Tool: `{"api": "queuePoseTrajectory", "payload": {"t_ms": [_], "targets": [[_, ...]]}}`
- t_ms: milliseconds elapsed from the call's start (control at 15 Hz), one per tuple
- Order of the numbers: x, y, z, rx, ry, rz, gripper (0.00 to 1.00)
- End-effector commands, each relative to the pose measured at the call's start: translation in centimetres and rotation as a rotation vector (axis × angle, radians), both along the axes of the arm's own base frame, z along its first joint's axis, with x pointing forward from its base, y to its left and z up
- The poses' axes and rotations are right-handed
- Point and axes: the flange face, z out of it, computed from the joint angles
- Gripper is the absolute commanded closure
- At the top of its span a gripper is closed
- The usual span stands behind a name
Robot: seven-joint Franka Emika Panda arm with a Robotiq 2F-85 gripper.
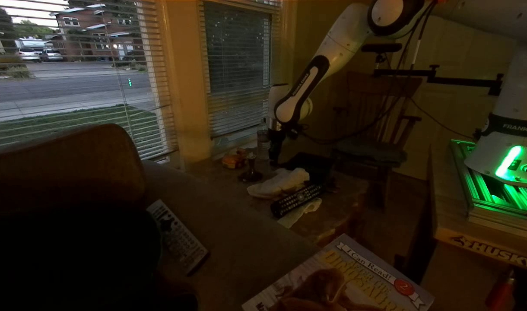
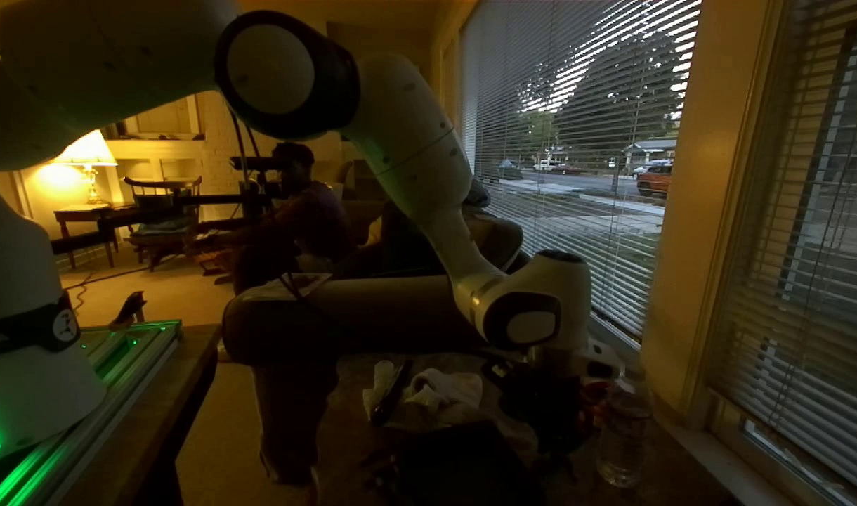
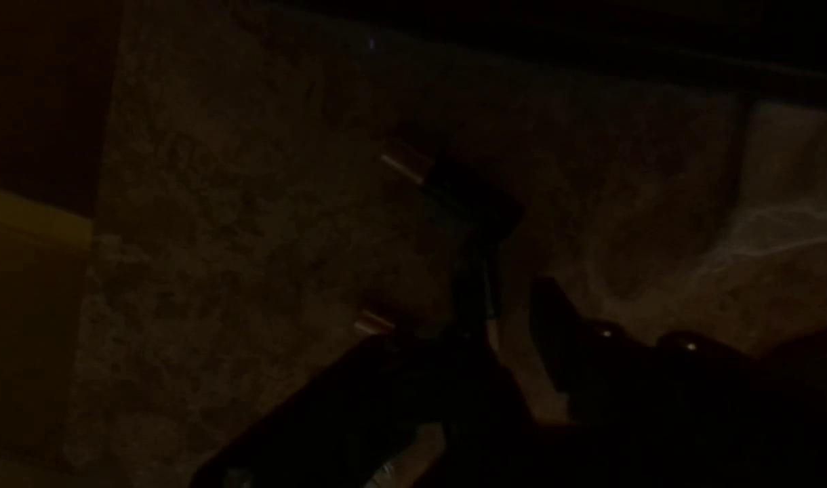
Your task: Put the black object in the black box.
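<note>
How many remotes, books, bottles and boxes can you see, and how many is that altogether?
Remotes: 2, a black remote and a pale remote
Books: 1, the dinosaur book
Bottles: 1, a clear bottle
Boxes: 1, the black box, hard to see in the dark
Total: 5

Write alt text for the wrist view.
Very dark image: the gripper shows at the bottom edge, jaws apart, close to a black object with a coppery end on a mottled tabletop; whether they touch is unclear. A dark edge, likely the black box, spans much of the top, with pale fabric at right.
</note>
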Motion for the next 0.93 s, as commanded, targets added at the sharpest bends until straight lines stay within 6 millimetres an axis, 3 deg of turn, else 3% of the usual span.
{"api": "queuePoseTrajectory", "payload": {"t_ms": [0, 133, 400, 733, 867], "targets": [[-0.5, 0.0, 0.3, 0.005, 0.022, -0.016, 0.72], [-0.5, 0.1, 0.3, 0.009, 0.021, -0.014, 0.76], [-0.5, 0.4, 0.0, 0.017, 0.015, 0.001, 1.0], [-0.3, 0.6, -0.5, 0.017, 0.007, 0.011, 0.97], [-0.1, 0.9, 0.7, 0.028, -0.001, 0.009, 0.97]]}}
